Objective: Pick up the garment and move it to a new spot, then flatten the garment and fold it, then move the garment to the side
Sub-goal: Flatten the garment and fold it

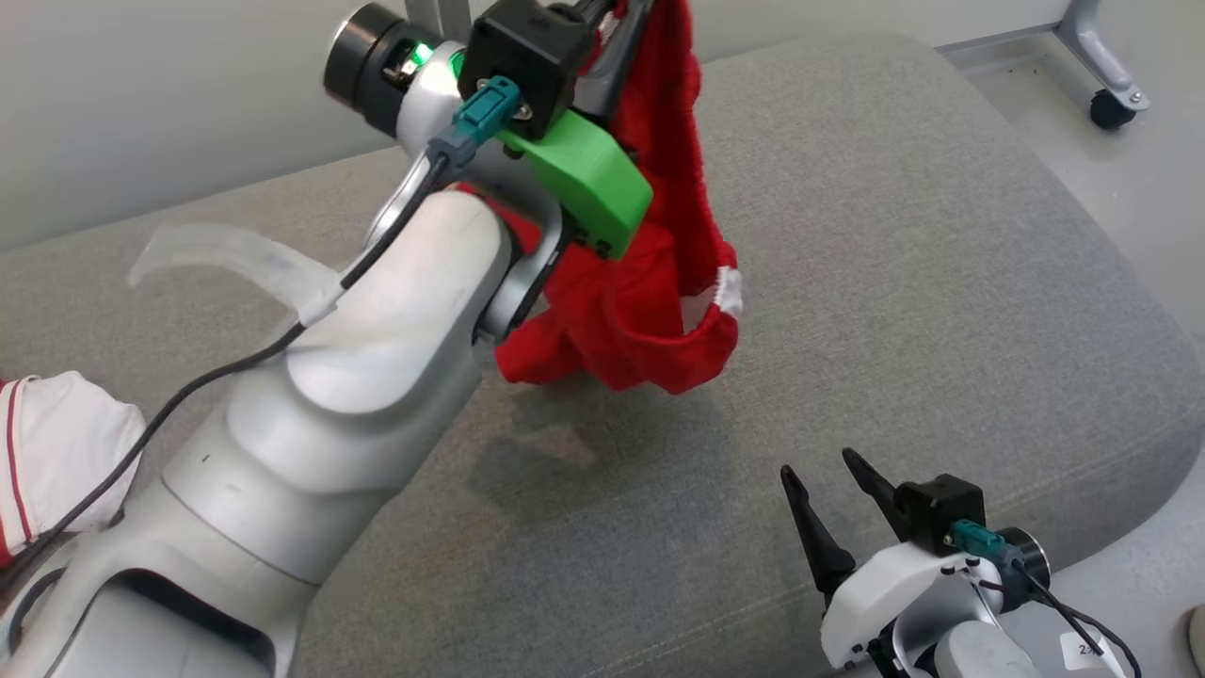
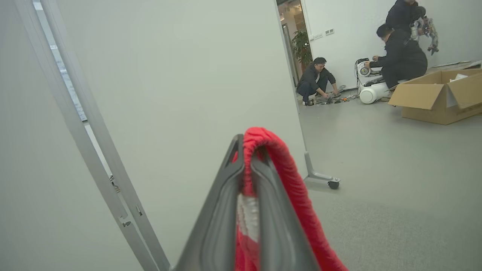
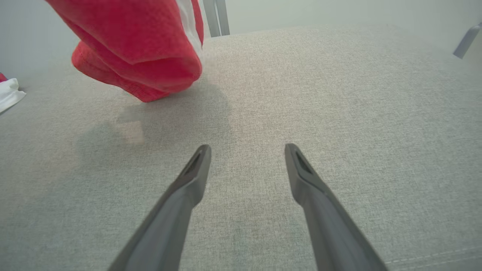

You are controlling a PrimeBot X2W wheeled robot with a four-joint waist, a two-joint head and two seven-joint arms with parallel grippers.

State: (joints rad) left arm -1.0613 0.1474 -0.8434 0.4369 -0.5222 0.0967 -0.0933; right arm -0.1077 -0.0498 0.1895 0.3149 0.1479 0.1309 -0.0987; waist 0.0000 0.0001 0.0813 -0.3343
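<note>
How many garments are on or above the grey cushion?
2. A red knitted garment hangs from the left gripper above the cushion; a white, red-striped garment lies at its left edge. The arm may hide others.

One red garment (image 1: 650, 325), one white cloth (image 1: 66, 443)

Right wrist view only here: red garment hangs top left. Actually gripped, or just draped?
Observer: Gripped. Left wrist view shows the left gripper, jaws shut on a fold of the red garment.
Operator: How much is dangling?
Observer: Head view: the whole piece hangs bunched from the jaws, and its lowest folds appear just off the grey cushion.
Operator: Anyone close?
Observer: No. Left wrist view: people crouch far across the room near a cardboard box.
</note>
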